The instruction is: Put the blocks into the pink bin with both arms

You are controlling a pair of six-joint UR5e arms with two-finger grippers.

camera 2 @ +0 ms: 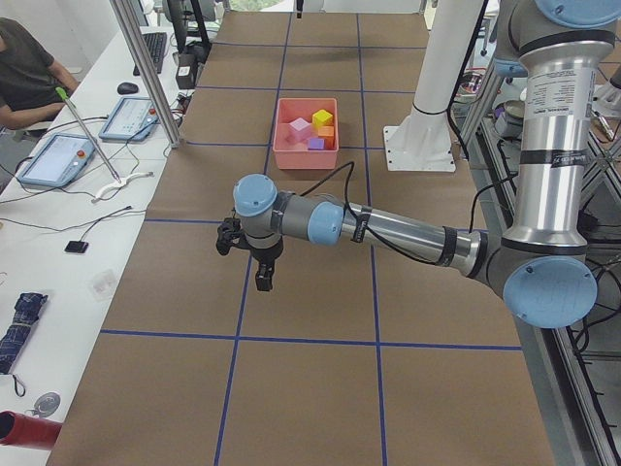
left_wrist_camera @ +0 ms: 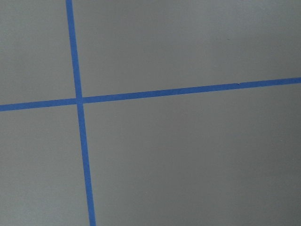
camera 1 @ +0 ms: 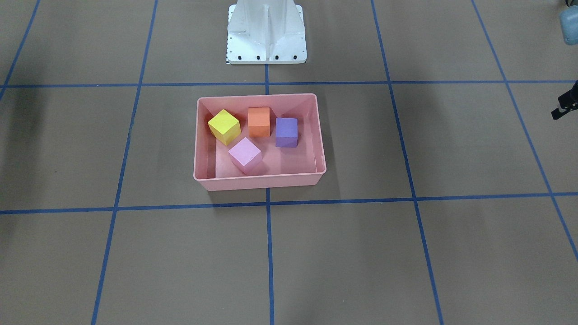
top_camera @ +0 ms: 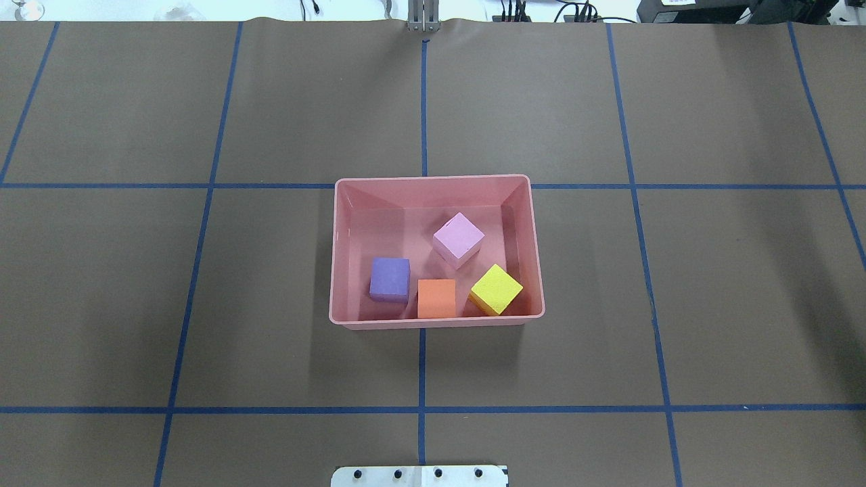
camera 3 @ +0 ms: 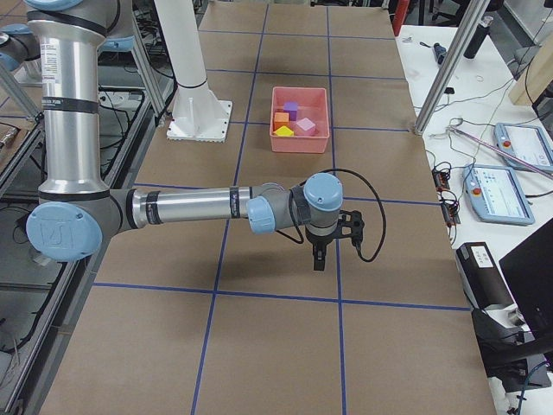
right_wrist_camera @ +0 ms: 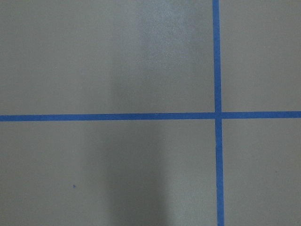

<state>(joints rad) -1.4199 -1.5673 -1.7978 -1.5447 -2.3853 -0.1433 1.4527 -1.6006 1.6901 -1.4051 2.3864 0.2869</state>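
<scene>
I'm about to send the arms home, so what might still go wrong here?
The yellow block sits by the corner wall of the pink bin; a knock might tip it out. The left arm and right arm hang well above the table; a low inward sweep might shove the bin.

— Bright enough in here?
— Yes, even light from overhead. The worktop (top_camera: 135, 304) is matte, no real glare, just a pale sheen in the right wrist view.
— Shadows?
— Soft, broad grey bands across the worktop, and a short one beside the bin (camera 1: 259, 180).
— Sharp?
— Fixed views are crisp; both wrist views look slightly soft.
</scene>
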